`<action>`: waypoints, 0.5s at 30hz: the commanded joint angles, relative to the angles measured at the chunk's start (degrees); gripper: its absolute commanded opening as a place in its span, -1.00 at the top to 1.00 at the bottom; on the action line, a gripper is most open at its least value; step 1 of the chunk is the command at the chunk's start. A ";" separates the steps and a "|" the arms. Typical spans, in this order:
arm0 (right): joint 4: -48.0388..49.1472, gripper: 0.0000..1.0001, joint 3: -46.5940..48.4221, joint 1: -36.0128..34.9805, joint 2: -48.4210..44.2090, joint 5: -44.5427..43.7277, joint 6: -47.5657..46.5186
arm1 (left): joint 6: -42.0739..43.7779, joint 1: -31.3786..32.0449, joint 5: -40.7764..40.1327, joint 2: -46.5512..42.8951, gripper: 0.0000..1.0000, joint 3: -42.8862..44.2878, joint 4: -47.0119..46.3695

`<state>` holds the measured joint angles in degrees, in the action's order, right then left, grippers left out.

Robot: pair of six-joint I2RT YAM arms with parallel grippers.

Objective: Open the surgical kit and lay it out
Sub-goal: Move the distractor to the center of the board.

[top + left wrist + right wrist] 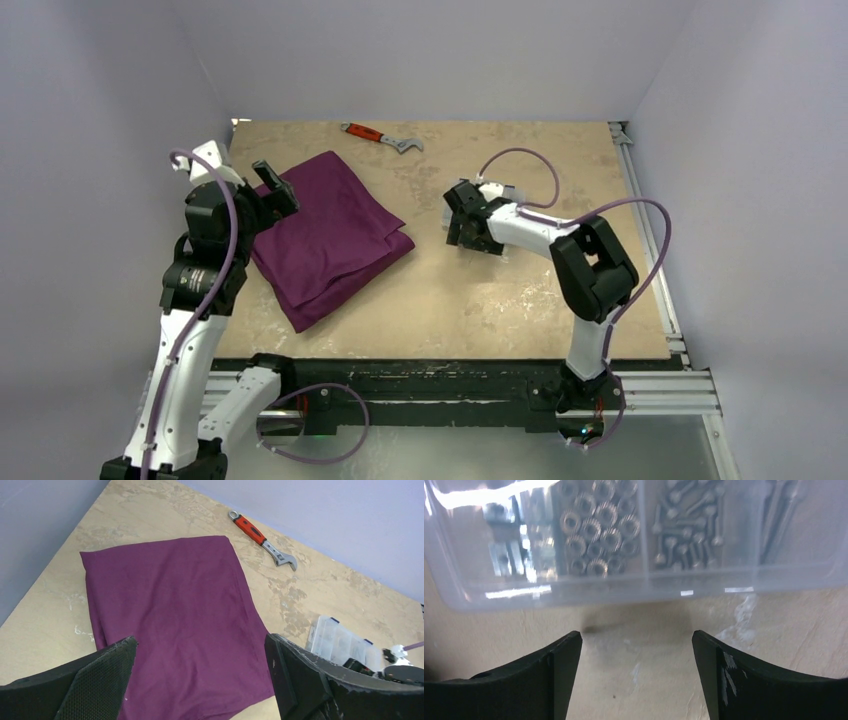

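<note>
Mottled beige surface (480,300); dark-purple cloth (330,235) folded, centre-left of frame; left pincer (200,652) apart over cloth; right pincer (636,645) apart beside clear box (624,555); advised: pinch top layer only, at a corner

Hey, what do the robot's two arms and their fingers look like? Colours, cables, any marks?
The left arm and right arm have white links with bulky black joint housings, and a thin purple cable loops along each. The left gripper has black fingers with dimpled inner pads. The right gripper has black fingers with white scuffs.
</note>
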<state>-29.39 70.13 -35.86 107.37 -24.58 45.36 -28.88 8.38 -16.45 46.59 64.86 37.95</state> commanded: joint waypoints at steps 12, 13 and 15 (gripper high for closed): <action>13.34 -0.88 10.47 7.63 8.77 -2.64 -12.76 | 3.13 0.14 -6.71 11.61 -0.96 0.92 -17.79; 13.80 -0.88 11.38 8.30 9.65 -2.63 -12.76 | 3.45 0.21 -6.75 12.37 -0.96 1.19 -18.28; 14.24 -0.89 13.41 9.99 11.71 -1.25 -13.97 | 4.06 0.14 -6.96 14.00 -0.96 2.21 -18.90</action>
<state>-19.62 79.31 -28.97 116.44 -24.93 34.70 -26.87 8.38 -21.76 58.43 64.86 24.43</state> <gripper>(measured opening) 0.936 0.985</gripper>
